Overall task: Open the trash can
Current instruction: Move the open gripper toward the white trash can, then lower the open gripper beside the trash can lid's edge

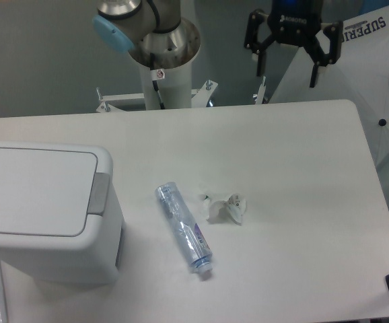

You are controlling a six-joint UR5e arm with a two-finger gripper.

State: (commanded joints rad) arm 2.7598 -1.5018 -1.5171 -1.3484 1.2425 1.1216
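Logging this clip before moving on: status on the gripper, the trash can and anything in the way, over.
Gripper open, empty, high beyond the table's far edge. Trash can at left, lid shut, grey tab untouched. Bottle and crumpled wrapper lie mid-table, clear of the can.
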